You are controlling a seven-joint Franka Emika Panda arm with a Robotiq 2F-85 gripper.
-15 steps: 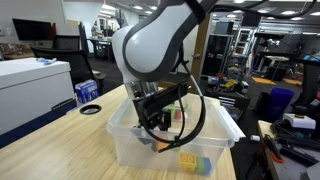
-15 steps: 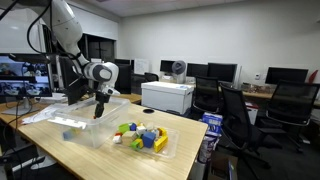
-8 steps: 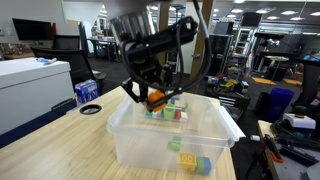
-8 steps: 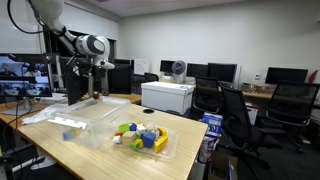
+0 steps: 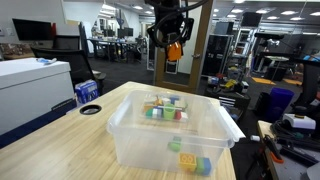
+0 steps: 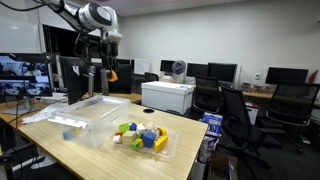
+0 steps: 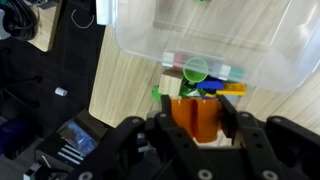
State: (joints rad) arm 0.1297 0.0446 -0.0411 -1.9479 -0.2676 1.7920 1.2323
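My gripper (image 5: 172,47) is shut on an orange block (image 5: 176,51) and holds it high in the air above the far side of a clear plastic bin (image 5: 130,135). In the wrist view the block (image 7: 192,122) sits between the two black fingers (image 7: 228,108), with the bin (image 7: 140,40) far below. Another exterior view shows the gripper (image 6: 108,70) well above the bin (image 6: 95,108). A pile of coloured blocks (image 6: 140,134) lies on a clear tray beside the bin. A few yellow and green blocks (image 5: 190,160) lie inside the bin.
The bin stands on a wooden table (image 5: 60,150). A cable hole lies in the table to the bin's side. A white storage box (image 6: 167,96), office chairs (image 6: 232,115) and monitors surround the table.
The gripper has risen out of the bin with the orange block, from down among the blocks to high above the table. The arm has swung up and away.
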